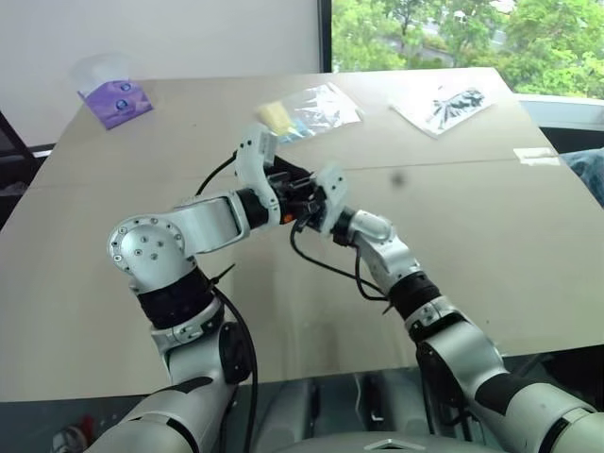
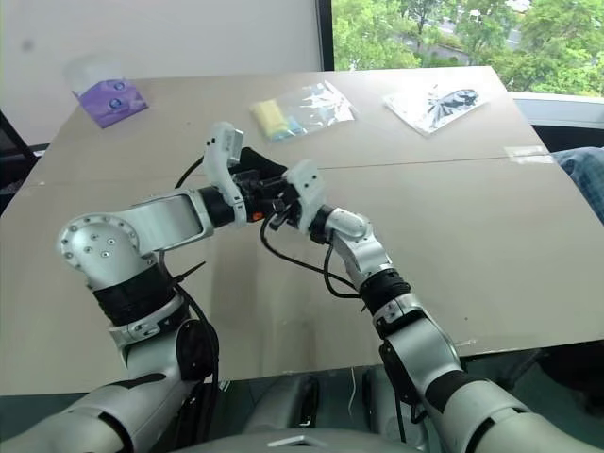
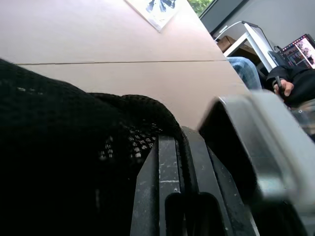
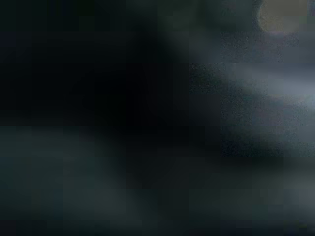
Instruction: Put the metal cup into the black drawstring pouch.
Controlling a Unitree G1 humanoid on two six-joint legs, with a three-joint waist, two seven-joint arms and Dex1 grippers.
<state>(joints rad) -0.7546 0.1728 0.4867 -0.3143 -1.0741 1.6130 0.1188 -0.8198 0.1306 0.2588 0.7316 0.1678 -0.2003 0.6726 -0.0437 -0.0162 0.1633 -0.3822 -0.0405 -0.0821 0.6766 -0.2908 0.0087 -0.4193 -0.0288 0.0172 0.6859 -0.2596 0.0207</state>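
Near the centre of the head views, both arms were raised above the tabletop [image 1: 491, 264] with their pincers brought together. The black drawstring pouch [image 2: 257, 170] was held between them, bunched as a dark mass. In the left wrist view, the left pincer [image 3: 183, 162] was seen clenched on a fold of the pouch's black mesh fabric. The right pincer [image 2: 283, 209] was also clenched, touching the pouch; what it gripped could not be made out.

The metal cup could not be picked out; whether it already sat inside the pouch could not be told.

The pouch was judged soft, light and limp, best taken at the rim of its mouth. A steel cup would likely be rigid, smooth and slippery, best gripped across its wall.

No writing could be read anywhere.
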